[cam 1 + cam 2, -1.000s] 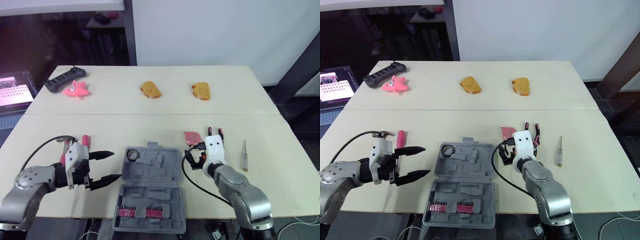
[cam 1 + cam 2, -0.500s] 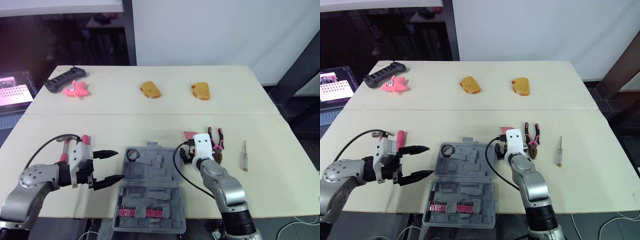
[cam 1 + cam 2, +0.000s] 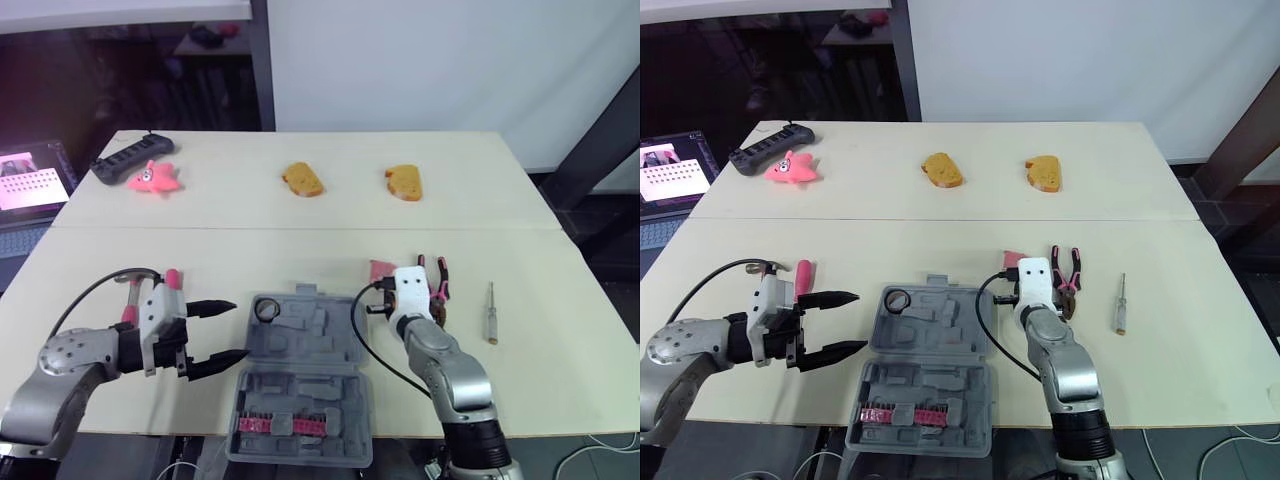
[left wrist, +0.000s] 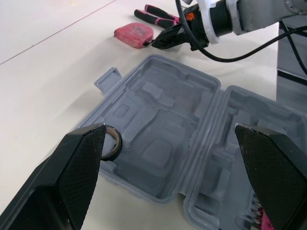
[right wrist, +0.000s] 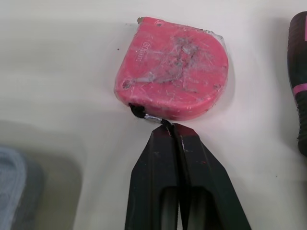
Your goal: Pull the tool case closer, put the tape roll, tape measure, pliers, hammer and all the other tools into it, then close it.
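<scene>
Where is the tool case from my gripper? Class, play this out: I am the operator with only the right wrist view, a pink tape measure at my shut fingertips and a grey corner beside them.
Observer: The tool case lies open on the table, just to the robot's left of your right gripper.
Operator: Where is the tape roll?
Observer: The tape roll sits inside the case, in its far left corner.
Operator: And the other arm?
Observer: The left gripper hangs open beside the case's left edge.
</scene>
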Tool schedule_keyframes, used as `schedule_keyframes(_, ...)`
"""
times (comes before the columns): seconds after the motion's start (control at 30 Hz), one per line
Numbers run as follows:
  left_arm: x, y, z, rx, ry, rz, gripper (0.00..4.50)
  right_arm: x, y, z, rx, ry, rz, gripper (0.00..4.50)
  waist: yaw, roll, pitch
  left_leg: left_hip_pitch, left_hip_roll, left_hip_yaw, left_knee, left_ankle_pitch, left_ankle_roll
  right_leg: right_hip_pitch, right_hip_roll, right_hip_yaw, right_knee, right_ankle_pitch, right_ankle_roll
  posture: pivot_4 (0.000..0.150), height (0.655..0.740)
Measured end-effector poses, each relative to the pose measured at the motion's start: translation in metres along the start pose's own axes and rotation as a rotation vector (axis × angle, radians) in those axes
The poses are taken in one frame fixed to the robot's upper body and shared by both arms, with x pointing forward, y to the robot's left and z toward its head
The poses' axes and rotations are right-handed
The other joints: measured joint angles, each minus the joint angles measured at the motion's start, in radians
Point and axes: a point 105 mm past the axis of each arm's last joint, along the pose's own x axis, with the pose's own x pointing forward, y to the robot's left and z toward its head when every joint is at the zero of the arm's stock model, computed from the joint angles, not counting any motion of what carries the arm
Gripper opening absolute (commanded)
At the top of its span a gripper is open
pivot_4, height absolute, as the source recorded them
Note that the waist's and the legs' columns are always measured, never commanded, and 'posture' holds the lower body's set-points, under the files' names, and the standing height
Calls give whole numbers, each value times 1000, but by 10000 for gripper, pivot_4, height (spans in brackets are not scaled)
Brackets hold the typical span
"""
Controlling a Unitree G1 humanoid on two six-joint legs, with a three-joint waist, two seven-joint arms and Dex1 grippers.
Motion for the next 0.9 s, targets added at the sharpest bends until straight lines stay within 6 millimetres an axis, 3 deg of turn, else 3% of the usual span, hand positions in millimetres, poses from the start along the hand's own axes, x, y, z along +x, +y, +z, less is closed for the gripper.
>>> schedule_keyframes(0.37, 11, -3, -3, 0, 14, -46, 45000, -40, -11, -24, -130, 53, 147, 486, 1, 0, 0, -1, 0, 0, 0, 0, 0, 0, 0, 0, 0, 0, 0, 1500, 7400)
schedule_keyframes(0.9, 16, -10, -10, -11, 29, -126, 45000, -142, 13, -90, -136, 349, 377, 486, 3, -2, -1, -1, 0, 0, 0, 0, 0, 0, 0, 0, -2, -2, -4, 1500, 7400)
